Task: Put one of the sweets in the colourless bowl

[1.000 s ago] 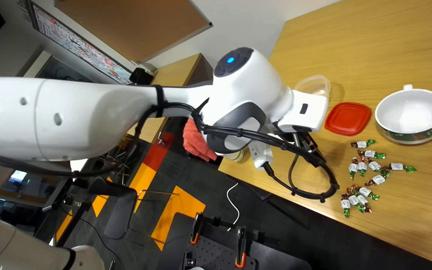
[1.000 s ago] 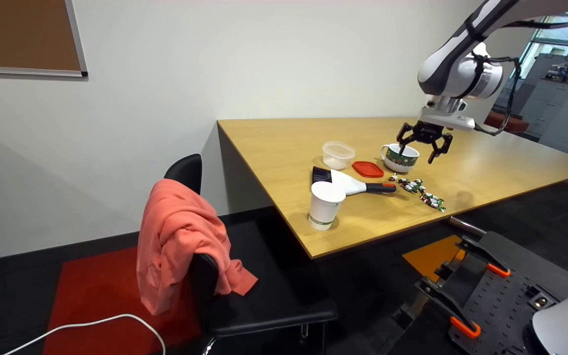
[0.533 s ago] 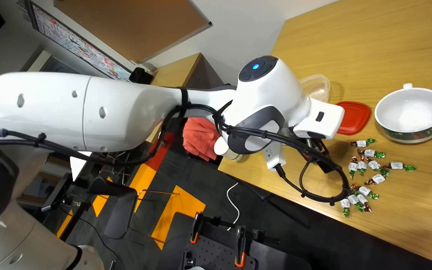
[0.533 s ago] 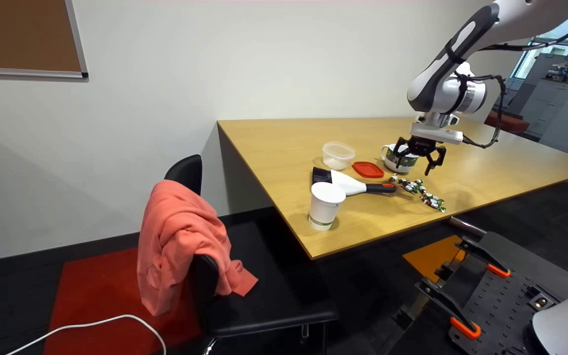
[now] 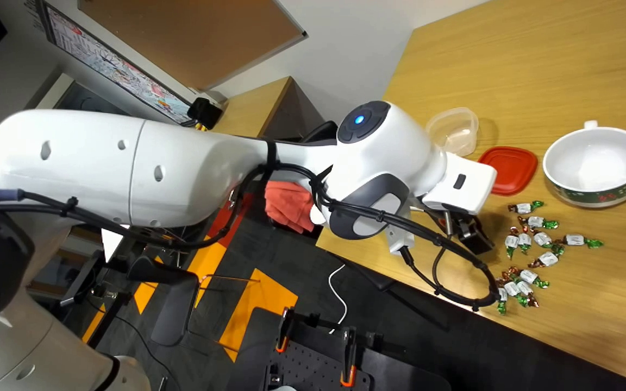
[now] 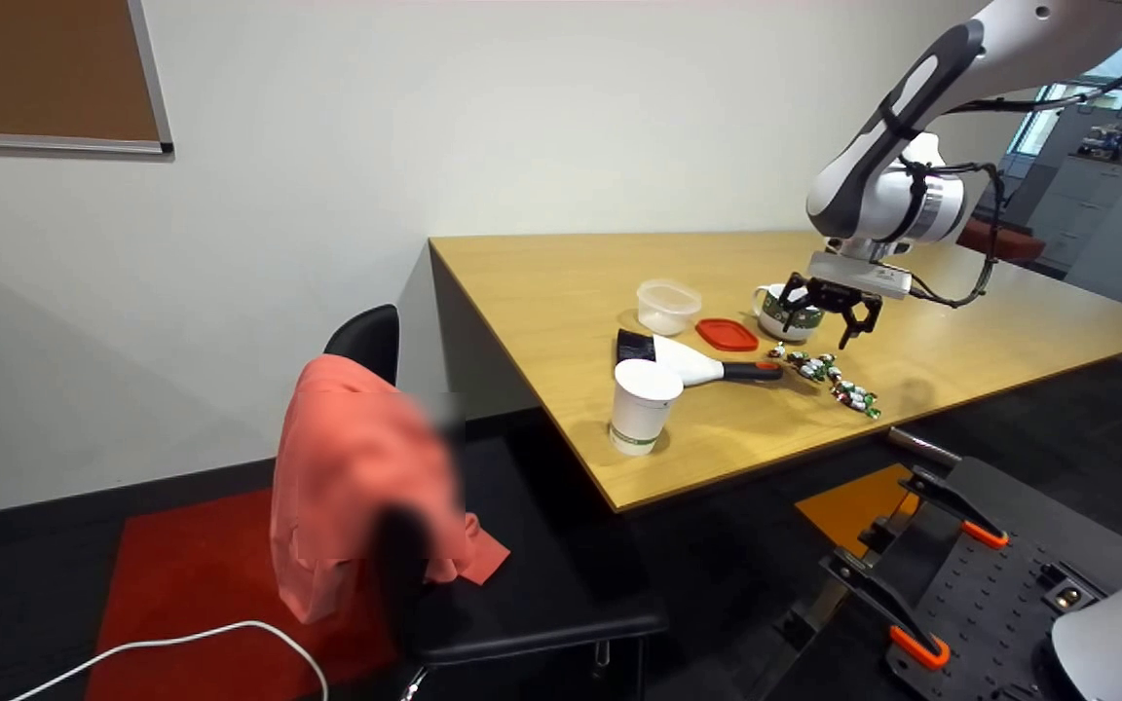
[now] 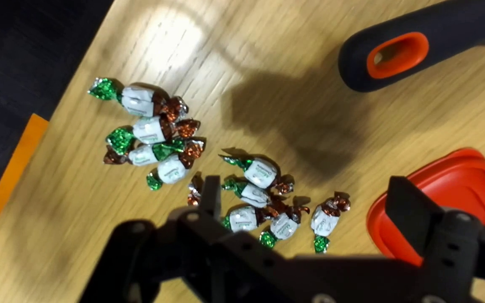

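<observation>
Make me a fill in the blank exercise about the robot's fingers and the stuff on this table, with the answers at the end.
In colour, the lid is ____.
Of open and shut, the fingers are ____.
The sweets in the wrist view lie not inside but ____ the colourless bowl.
The paper cup is not tipped over: it stands ____.
Missing words: red; open; outside; upright.

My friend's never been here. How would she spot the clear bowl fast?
In an exterior view, start at the wooden table and find the red lid on it. The clear bowl stands left of the lid, behind the brush. Unlike the mug on the lid's other side, it's see-through and has no handle.
</observation>
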Motion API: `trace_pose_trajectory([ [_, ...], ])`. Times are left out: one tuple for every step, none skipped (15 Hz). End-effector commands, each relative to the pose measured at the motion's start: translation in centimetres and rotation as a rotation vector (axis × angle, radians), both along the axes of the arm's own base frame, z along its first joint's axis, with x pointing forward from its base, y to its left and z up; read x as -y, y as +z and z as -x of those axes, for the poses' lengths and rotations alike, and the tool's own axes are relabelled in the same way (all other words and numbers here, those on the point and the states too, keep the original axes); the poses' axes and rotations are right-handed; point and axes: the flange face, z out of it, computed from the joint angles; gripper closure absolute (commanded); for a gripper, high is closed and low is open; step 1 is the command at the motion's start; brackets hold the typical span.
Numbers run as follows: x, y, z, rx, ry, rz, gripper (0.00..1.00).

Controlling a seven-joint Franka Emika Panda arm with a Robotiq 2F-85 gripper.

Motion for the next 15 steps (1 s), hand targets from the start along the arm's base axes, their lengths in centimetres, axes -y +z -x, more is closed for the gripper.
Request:
trace_pose_trajectory([
  [-0.6, -0.8, 0.9, 0.04, -0.061, 0.03, 0.0],
  [-0.4, -1.1, 1.1, 0.049, -0.078, 0.036, 0.0],
  [-0.2, -1.3, 1.3, 0.059, -0.095, 0.039, 0.0],
  [0.1, -1.6, 1.3, 0.067, -0.113, 0.033, 0.0],
  [0.3, -1.9, 1.3, 0.071, -0.132, 0.028, 0.0],
  [0.5, -2.3, 1.3, 0.072, -0.151, 0.023, 0.0],
  [0.6, -2.7, 1.3, 0.068, -0.162, 0.017, 0.0],
  [0.8, -3.1, 1.2, 0.062, -0.168, 0.012, 0.0],
  [0.9, -3.4, 1.1, 0.052, -0.158, 0.009, 0.0],
  [1.1, -3.7, 0.9, 0.038, -0.122, -0.005, 0.0],
  [1.4, -4.1, 0.7, 0.025, -0.108, -0.006, 0.0],
  [1.6, -4.4, 0.6, 0.014, -0.104, 0.003, 0.0],
  [1.9, -4.7, 0.4, 0.005, -0.094, 0.01, 0.0],
  [2.0, -4.9, 0.3, -0.006, -0.085, 0.019, 0.0],
  [2.2, -5.1, 0.2, -0.015, -0.072, 0.023, 0.0],
])
